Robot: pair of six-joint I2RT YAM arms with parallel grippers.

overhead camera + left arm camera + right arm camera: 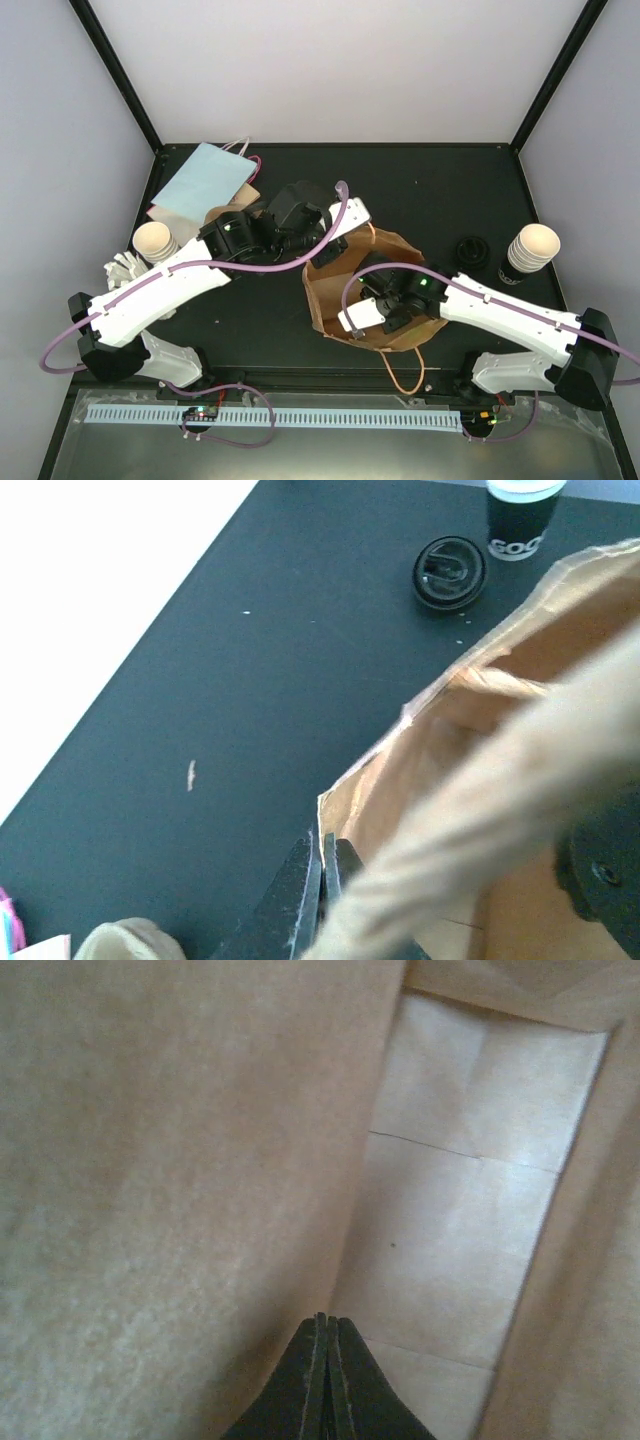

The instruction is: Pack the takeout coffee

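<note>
A brown paper bag (345,290) lies open in the middle of the table. My left gripper (325,252) is shut on its upper rim; the left wrist view shows the jaws (322,855) pinching the paper edge of the bag (520,710). My right gripper (365,310) reaches inside the bag, and the right wrist view shows it (327,1322) shut with nothing between the fingers, near the bag's inner wall (180,1160). The takeout coffee stands outside the bag: stacked black cups (530,250) at the right with a black lid (472,250) beside them, seen also as cup (520,520) and lid (449,572).
More cream-rimmed cups (155,240) stand at the left by the left arm. A flat pale-blue bag (205,178) lies at the back left. The bag's twisted paper handle (480,810) hangs blurred across the left wrist view, and another handle loop (400,375) trails toward the near edge.
</note>
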